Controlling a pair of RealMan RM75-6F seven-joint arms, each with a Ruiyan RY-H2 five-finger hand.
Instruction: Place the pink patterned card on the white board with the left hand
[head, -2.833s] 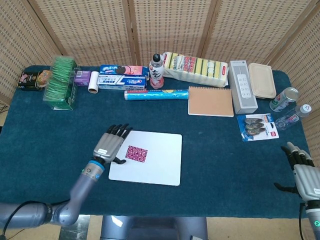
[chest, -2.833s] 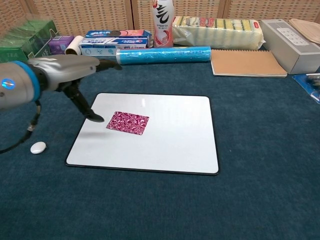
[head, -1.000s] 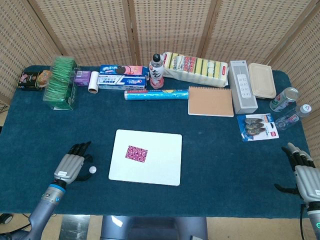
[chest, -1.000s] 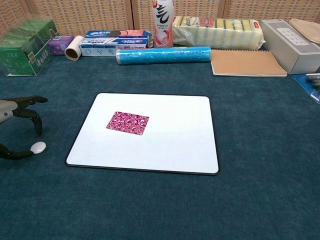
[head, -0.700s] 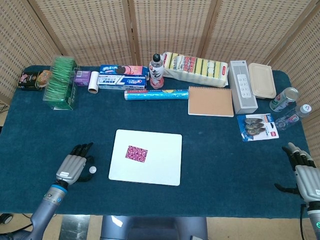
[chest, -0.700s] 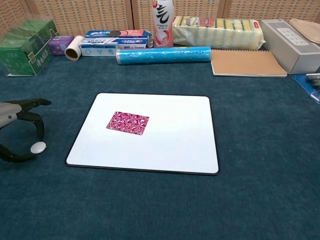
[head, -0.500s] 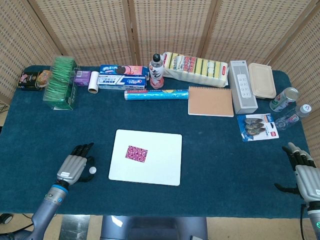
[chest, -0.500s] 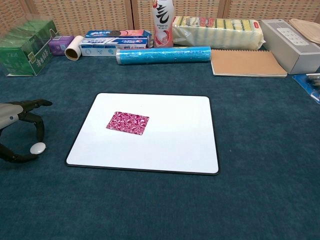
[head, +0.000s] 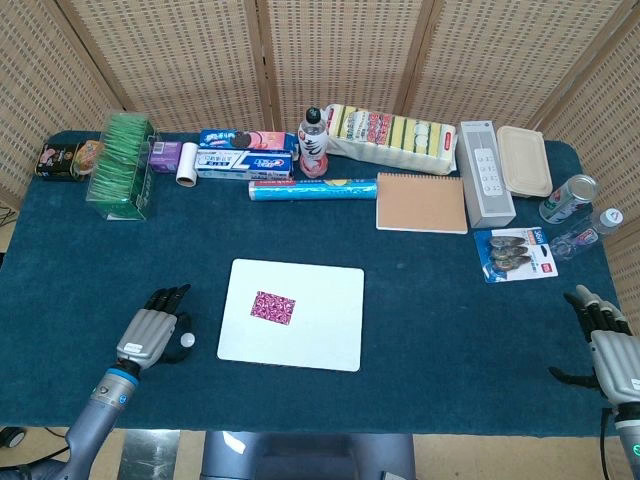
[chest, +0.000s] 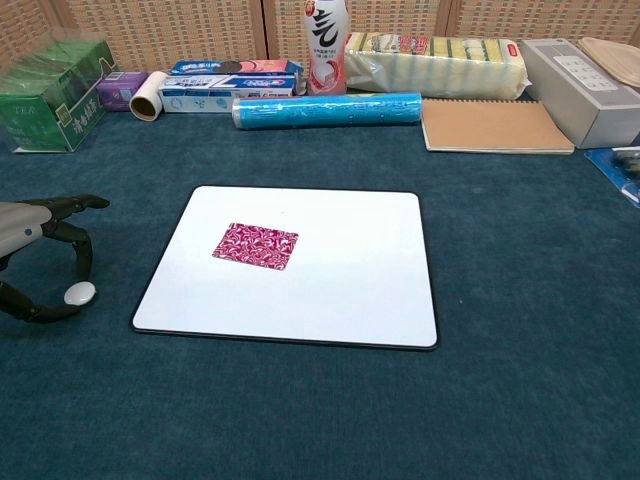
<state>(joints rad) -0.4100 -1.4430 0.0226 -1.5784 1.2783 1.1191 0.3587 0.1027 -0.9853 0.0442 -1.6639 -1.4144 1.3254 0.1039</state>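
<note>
Card (head: 272, 306) flat on the board (head: 320, 340), well apart from the left hand (head: 152, 336), now withdrawn beside the board, fingers spread, grasping a small white round object: placement apparently done; right hand (head: 612, 362) idle, empty.

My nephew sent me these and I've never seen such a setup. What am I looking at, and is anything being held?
It is a two-armed robot at a table covered in blue cloth, steered remotely by a person. One picture looks down from a camera on its head, the other looks forward from its chest. The left hand rests near the table's front edge beside a small white round object, fingers apart, holding it between thumb and finger. The right hand sits at the far right, empty. In the middle lies a white board with a pink patterned card flat on it. Along the back stand groceries, including a blue roll and a brown notebook.
</note>
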